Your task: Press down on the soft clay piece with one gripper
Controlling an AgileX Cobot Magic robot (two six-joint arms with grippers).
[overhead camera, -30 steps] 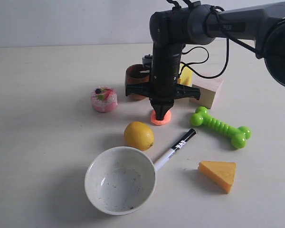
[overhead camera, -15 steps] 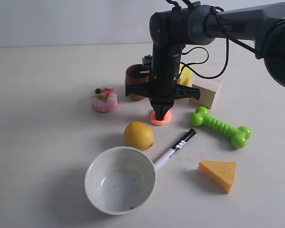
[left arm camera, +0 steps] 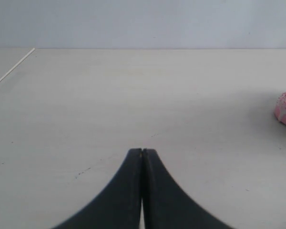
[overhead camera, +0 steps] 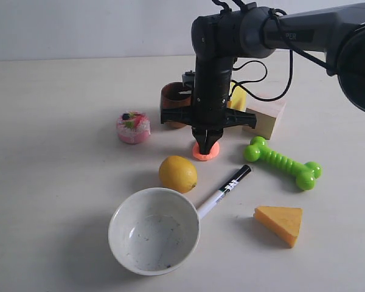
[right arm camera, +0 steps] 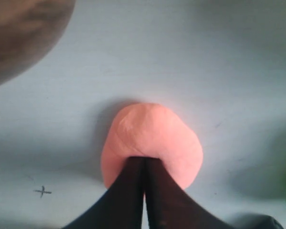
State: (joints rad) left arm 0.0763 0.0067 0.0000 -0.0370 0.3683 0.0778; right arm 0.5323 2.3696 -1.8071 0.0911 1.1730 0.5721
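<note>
The soft clay piece (right arm camera: 152, 136) lies beneath right pincer (right arm camera: 143, 159).

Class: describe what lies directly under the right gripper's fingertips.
Under the shut right gripper sits the soft clay piece on the table. The clay beneath the tips is in plain view.
</note>
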